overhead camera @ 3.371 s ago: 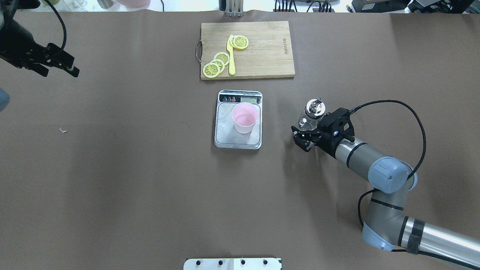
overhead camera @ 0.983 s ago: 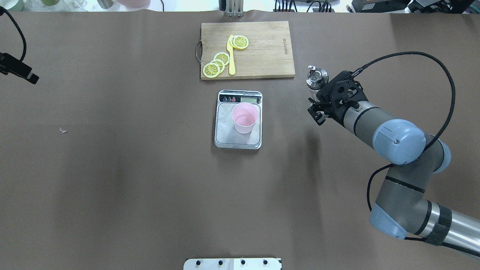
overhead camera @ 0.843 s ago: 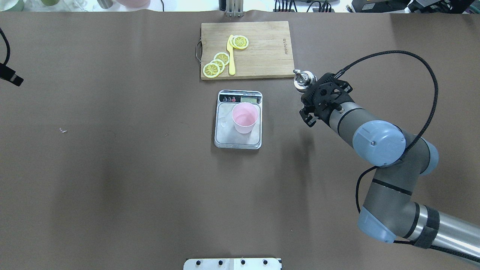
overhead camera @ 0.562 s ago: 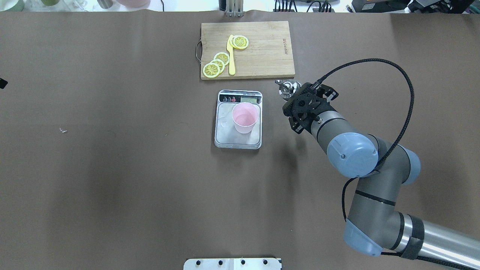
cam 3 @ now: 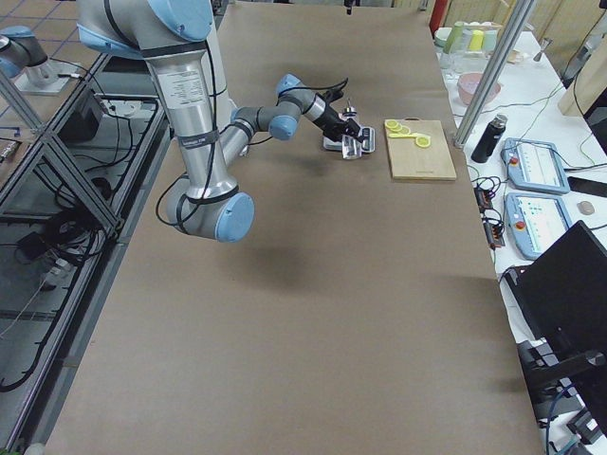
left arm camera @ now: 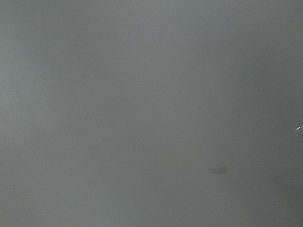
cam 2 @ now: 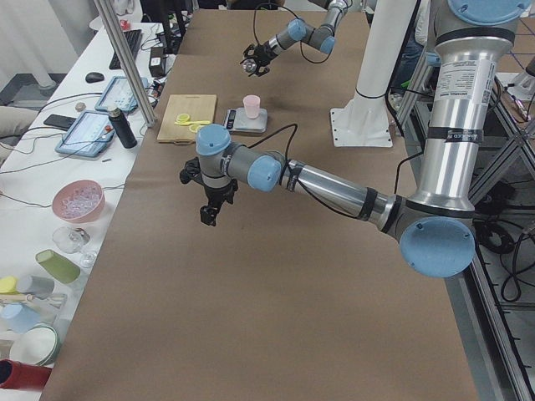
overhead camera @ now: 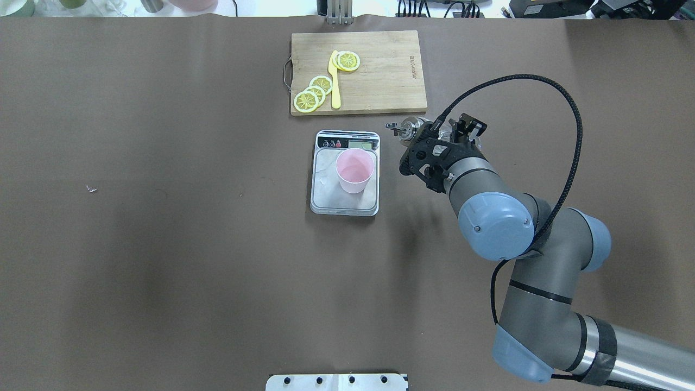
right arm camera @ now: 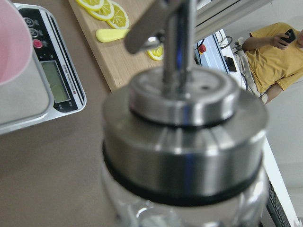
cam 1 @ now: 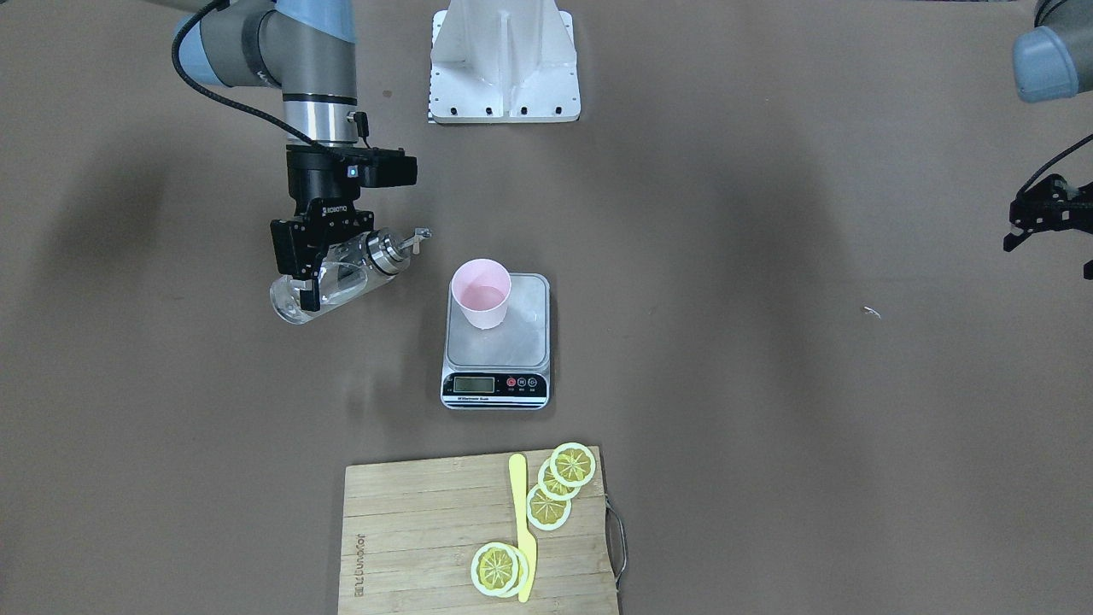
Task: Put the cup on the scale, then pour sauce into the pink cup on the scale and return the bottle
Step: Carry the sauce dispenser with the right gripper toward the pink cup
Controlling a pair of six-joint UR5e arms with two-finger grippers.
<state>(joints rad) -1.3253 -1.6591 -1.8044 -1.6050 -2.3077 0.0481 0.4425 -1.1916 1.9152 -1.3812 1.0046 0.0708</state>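
Brown paper is covering the desk [overhead camera: 163, 244], where the cup [cam 1: 481, 293] is standing upright on the scale [cam 1: 496, 350]. Right fingers [cam 1: 309, 289] are clamping the bottle [cam 1: 380, 254], tilted with its spout toward the cup, beside the scale; its sauce is too clear to make out. Left fingers [cam 2: 206, 215] are hanging well apart, spread wide open.
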